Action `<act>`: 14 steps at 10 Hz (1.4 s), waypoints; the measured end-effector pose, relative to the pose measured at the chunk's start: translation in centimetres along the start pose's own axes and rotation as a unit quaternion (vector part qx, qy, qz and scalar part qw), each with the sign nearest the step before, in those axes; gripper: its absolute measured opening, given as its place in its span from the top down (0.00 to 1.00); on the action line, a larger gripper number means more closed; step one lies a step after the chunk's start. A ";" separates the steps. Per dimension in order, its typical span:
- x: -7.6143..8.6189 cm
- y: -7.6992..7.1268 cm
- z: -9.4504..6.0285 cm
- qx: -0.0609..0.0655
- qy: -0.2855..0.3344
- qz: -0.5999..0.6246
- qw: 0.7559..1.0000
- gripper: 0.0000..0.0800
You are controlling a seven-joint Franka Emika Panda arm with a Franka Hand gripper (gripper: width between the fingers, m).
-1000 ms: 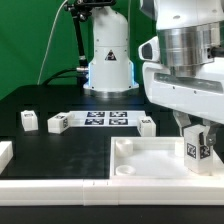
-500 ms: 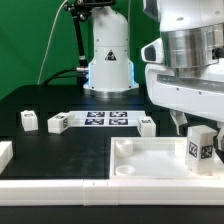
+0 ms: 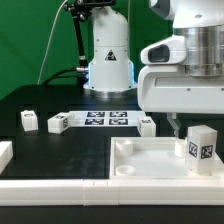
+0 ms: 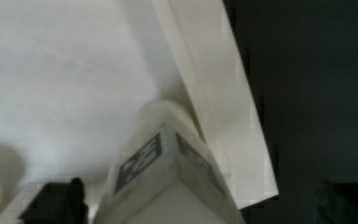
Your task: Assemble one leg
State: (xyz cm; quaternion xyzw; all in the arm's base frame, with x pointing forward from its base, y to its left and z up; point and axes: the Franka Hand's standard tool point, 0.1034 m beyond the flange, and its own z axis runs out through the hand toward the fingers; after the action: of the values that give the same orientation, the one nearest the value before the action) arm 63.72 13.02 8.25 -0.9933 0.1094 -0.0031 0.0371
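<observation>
One leg (image 3: 201, 150), a small white block with a tag on its face, stands upright in the white tray (image 3: 140, 160), in the corner at the exterior view's right. My gripper (image 3: 188, 122) is above the leg, its jaws apart and not touching it. In the wrist view the leg (image 4: 167, 170) rises between my two dark fingertips (image 4: 60, 200), with gaps on both sides, beside the tray's raised rim (image 4: 211, 80). Three more legs lie on the black table: one (image 3: 29, 120), a second (image 3: 58, 123) and a third (image 3: 146, 125).
The marker board (image 3: 105, 119) lies behind the tray, between the loose legs. The robot's white base (image 3: 108, 60) stands at the back. A white part (image 3: 5, 152) sits at the left edge and a white rail (image 3: 60, 185) runs along the front.
My gripper has let go of the leg and moved a little sideways. The leg stays standing in the tray's corner.
</observation>
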 end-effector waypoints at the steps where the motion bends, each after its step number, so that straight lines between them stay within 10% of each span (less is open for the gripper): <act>1: 0.3 0.1 -0.1 -0.008 0.002 -0.053 0.999 0.19; 5: 1.1 1.3 0.2 -0.018 0.001 -0.215 0.977 0.19; 9: 1.0 1.2 0.2 -0.017 0.000 -0.209 0.978 0.64; 14: 0.8 1.2 0.4 -0.003 0.001 -0.025 1.000 0.64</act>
State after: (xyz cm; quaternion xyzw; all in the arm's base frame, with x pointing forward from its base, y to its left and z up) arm 64.19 11.67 7.72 -0.9958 0.0850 -0.0044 0.0337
